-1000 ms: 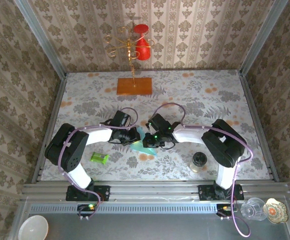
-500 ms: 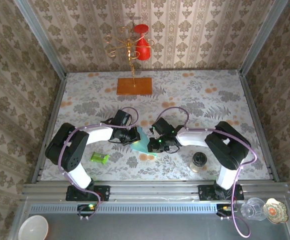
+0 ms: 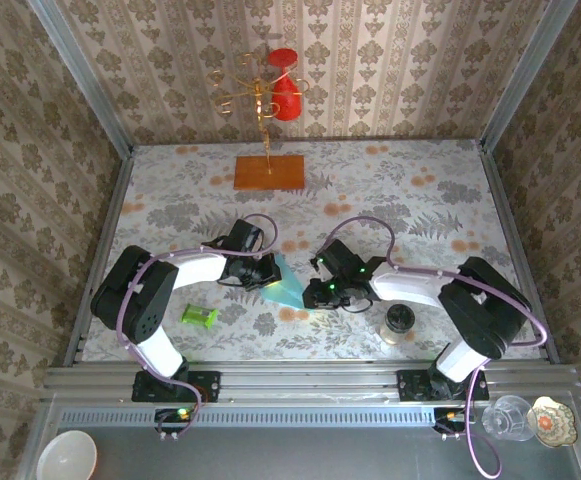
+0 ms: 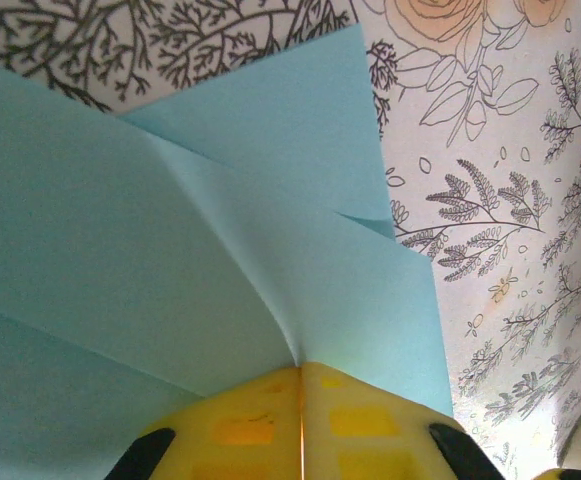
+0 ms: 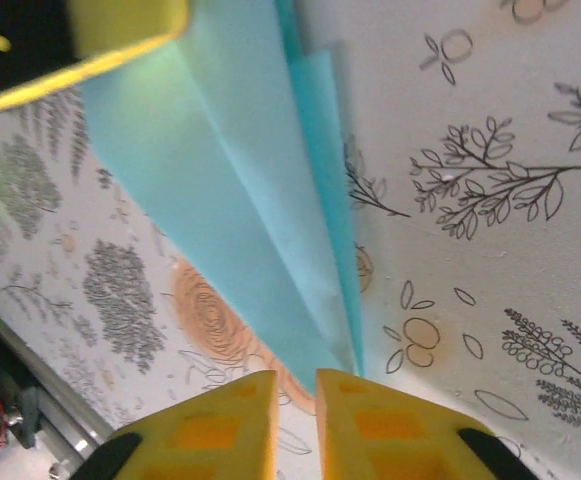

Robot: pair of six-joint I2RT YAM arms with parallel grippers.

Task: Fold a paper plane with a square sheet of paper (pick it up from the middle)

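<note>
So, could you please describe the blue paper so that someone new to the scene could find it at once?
On the floral table, look near the front, midway between the two arms. The folded light-blue paper is there, pinched by the left gripper. It is the only blue thing, thin and creased, unlike the green packet nearby.

The left arm (image 3: 185,268) reaches inward from its base, forearm low, wrist pointing right; the left gripper (image 3: 270,277) has its yellow fingers (image 4: 250,430) pressed flat together, pinching the folded sheet of paper (image 4: 170,250); the right arm (image 3: 420,285) stretches low to the left; the right gripper (image 3: 313,293) faces the left one at close range, its fingers (image 5: 220,425) parted by a narrow gap, nothing between them.
</note>
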